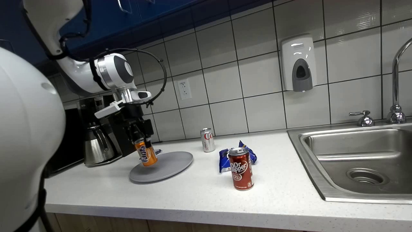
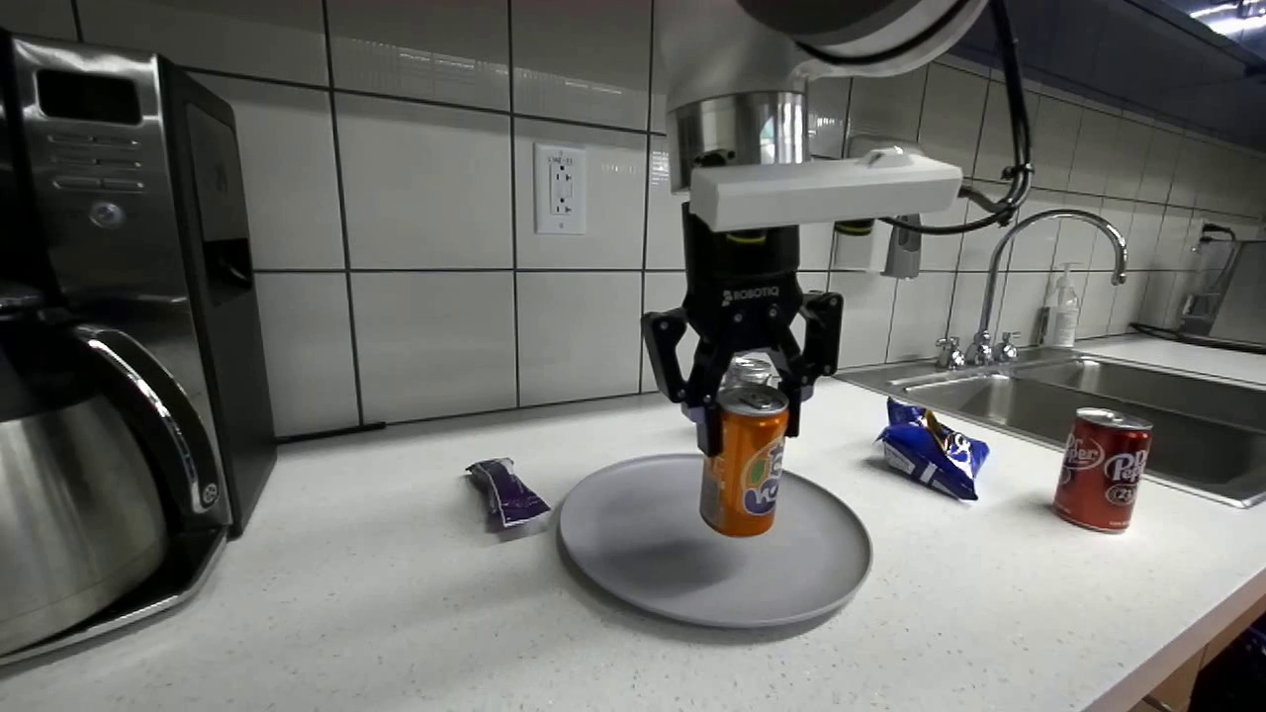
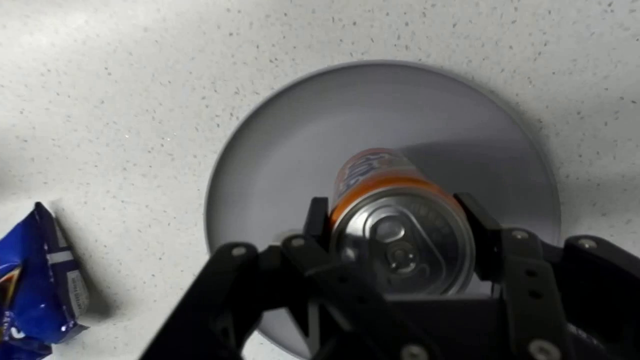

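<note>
Your black two-fingered tool [image 2: 752, 423] is clamped on an orange cylindrical metal Fanta can [image 2: 742, 485], over the round grey plate [image 2: 633, 539] on your speckled white worktop [image 2: 396, 603].

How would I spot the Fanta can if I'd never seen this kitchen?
On the white counter lies a round gray plate. Over it, the black gripper holds the Fanta can. Only it is orange; the red can and the silver can stand on the counter.

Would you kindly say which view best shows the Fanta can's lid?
The wrist view: it looks down onto the lid, pull tab visible. Both exterior views show the can mainly from the side, its lid oblique at best.
</note>
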`<state>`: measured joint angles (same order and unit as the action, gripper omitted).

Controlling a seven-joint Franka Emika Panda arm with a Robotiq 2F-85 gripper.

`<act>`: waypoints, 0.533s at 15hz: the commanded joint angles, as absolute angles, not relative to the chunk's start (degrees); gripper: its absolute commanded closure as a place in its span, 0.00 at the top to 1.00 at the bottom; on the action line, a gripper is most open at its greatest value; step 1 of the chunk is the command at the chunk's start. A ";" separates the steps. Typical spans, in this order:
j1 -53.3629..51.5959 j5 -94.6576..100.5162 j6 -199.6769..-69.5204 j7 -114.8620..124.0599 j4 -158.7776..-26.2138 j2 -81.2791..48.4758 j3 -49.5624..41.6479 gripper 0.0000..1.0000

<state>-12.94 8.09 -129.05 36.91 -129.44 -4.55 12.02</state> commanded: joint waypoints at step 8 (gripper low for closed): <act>-17.26 9.29 -122.28 34.05 -112.10 -18.66 10.66 0.39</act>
<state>-15.87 8.78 -126.04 35.74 -117.14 -16.06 11.77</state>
